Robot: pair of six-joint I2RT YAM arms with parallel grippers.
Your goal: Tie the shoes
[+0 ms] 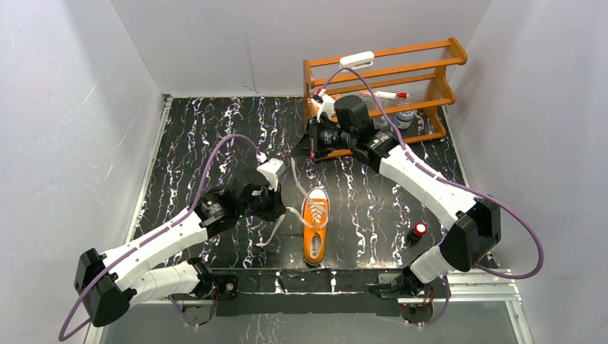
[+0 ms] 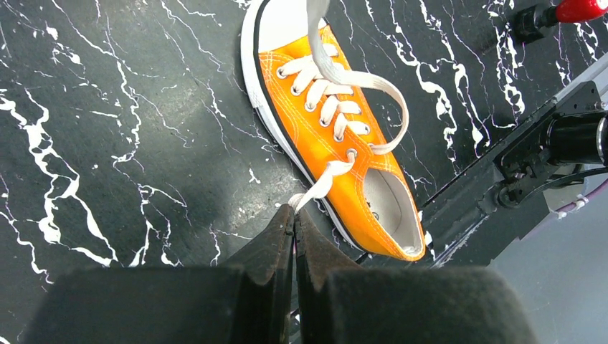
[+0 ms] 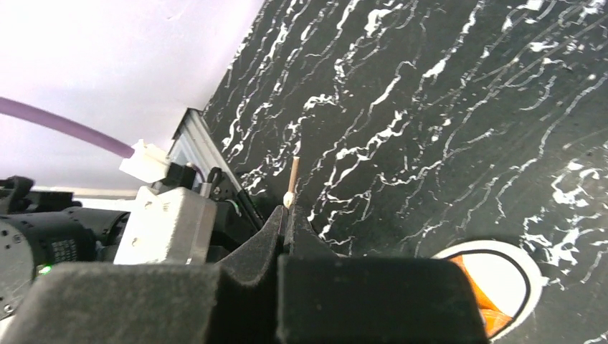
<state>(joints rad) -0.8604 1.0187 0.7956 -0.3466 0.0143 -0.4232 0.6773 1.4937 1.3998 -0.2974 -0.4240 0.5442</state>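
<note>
Left hand (image 2: 294,212) pinches 1 lace end (image 2: 320,187); right hand (image 3: 285,212) pinches other lace tip (image 3: 294,172) of sneaker (image 1: 315,238).

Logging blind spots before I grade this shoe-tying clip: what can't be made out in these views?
- Left wrist view: the lace runs into the shut left hand; its end is hidden.
- Right wrist view: the shoe is mostly hidden behind the right hand; only its toe shows.
- Top view: things on the rack are too small, partly behind the right arm.
</note>
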